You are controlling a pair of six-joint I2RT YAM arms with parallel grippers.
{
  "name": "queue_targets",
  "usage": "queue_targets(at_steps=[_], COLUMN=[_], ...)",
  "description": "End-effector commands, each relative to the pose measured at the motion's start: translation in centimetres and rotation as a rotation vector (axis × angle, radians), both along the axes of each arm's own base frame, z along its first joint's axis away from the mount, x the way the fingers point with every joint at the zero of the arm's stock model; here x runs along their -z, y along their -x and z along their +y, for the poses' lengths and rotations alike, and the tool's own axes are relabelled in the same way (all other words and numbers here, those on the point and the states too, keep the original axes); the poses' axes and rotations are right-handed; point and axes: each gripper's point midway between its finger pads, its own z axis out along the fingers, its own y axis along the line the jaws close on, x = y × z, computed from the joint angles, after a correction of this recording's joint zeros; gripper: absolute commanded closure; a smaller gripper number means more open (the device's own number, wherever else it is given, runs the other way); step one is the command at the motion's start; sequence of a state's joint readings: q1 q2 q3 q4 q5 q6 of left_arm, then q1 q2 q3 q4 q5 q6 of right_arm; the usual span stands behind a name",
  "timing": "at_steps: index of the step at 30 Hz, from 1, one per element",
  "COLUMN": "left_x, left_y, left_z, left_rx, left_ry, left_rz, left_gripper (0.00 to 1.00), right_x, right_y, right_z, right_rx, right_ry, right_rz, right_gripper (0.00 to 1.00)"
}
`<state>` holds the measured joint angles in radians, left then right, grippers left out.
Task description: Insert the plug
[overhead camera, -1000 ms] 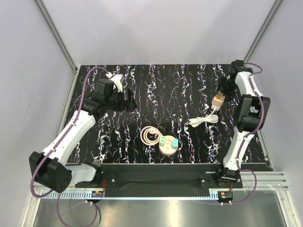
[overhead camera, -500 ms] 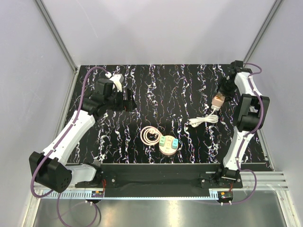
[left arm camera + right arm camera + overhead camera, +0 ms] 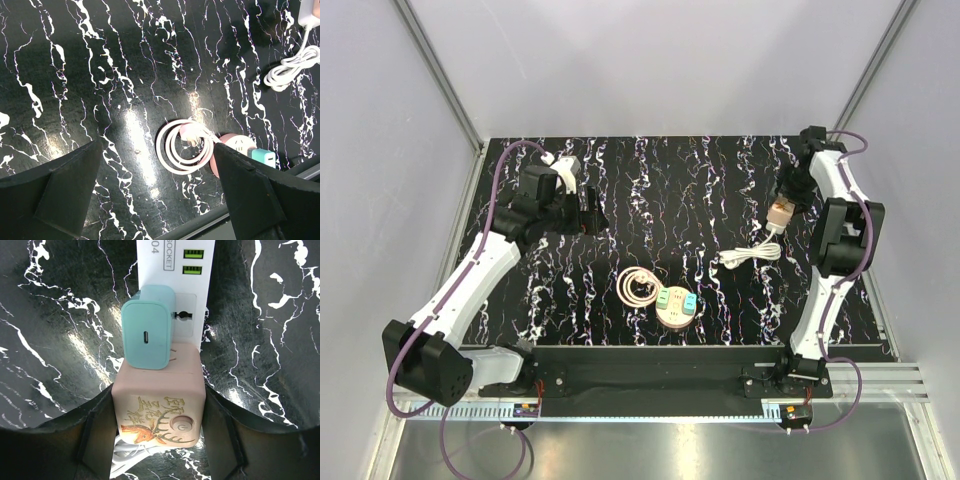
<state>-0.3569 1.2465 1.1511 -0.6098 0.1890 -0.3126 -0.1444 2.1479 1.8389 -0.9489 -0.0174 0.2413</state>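
pink plug [image 3: 159,390] clamped in my right gripper [image 3: 159,412], on the white power strip [image 3: 175,270] beside a teal charger [image 3: 148,332]; left gripper [image 3: 157,150] gapes wide, idle. seating step, i judge: press squarely home.

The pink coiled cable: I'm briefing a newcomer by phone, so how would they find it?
On the black marble table, look near the front edge, midway between the arms. The pink coil lies flat left of a round pink socket hub; unlike the white cable bundle farther right, it is pink and wound into neat rings.
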Motion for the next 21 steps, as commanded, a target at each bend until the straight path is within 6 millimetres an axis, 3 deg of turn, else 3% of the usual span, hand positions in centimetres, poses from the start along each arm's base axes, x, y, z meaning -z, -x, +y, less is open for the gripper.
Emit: queue_targets(at_steps=[1,6,14,18,21], left_x=[-1.0,-1.0,-1.1,-1.1,-1.0], left_y=[-0.7,-0.7,-0.8,-0.8,-0.8], left_z=[-0.6,-0.1,0.0,-0.1,-0.1], left_rx=[0.014,-0.004,-0.007,-0.003,-0.001], left_ry=[0.035,0.018,0.018,0.021,0.022], left_rz=[-0.040,-0.049,-0.053,-0.051,-0.046], left_gripper=[0.01,0.01,0.01,0.01,0.01], right_x=[7.2,8.9,9.7,7.8,4.8], right_y=[4.2,5.7,6.5,4.8,2.8], right_z=[0.9,0.8,0.5,0.9,1.0], right_rx=[-0.047,-0.055,-0.055,-0.061,-0.046], right_ry=[0.076,0.108,0.085,0.064,0.056], right_rz=[0.269,0.343,0.334,0.253,0.170], right_gripper=[1.00,1.00,1.00,1.00,0.81])
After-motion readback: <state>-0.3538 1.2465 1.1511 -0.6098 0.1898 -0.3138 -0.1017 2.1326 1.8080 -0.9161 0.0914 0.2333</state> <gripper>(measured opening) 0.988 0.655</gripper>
